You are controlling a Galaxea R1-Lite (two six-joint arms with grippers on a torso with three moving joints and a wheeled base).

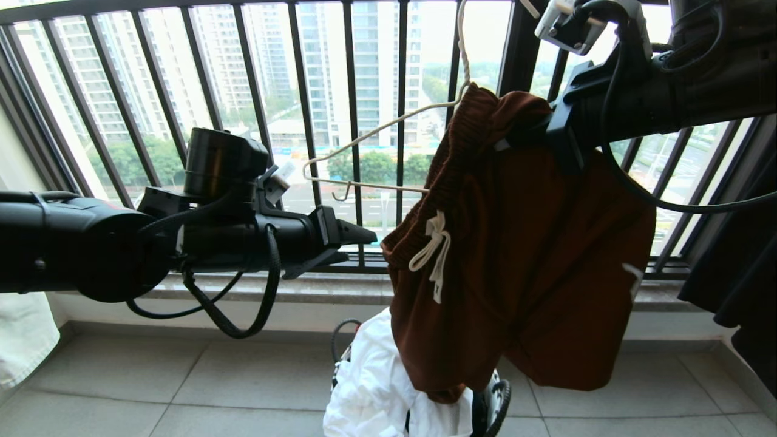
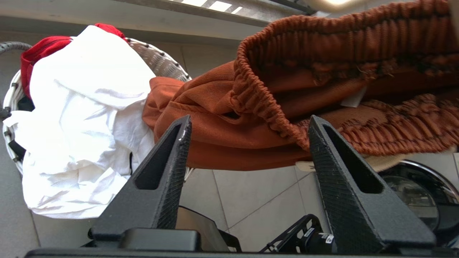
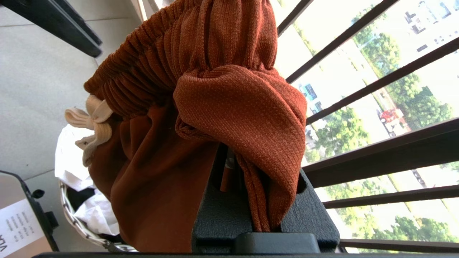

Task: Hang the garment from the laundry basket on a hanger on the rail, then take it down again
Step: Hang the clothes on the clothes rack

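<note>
The garment (image 1: 534, 267), rust-brown shorts with a white drawstring (image 1: 434, 249), hangs in front of the balcony bars. My right gripper (image 1: 549, 130) is shut on its waistband, and the fabric (image 3: 233, 100) is pinched between the black fingers (image 3: 215, 211). One side of the cream wire hanger (image 1: 376, 130) is inside the waistband; its other end is bare, and its hook runs up out of view. My left gripper (image 1: 358, 237) stands open to the left of the shorts, its fingers (image 2: 172, 154) empty just short of the waistband (image 2: 258, 96). The laundry basket (image 1: 501, 403) stands on the floor below. The rail is out of view.
White cloth (image 1: 382, 388) and red cloth (image 2: 39, 50) fill the basket. The black balcony railing (image 1: 352, 121) and a stone ledge (image 1: 340, 285) run behind. A black garment (image 1: 746, 285) hangs at the right and pale cloth (image 1: 24, 340) at the left. Grey tiles (image 1: 182, 388) cover the floor.
</note>
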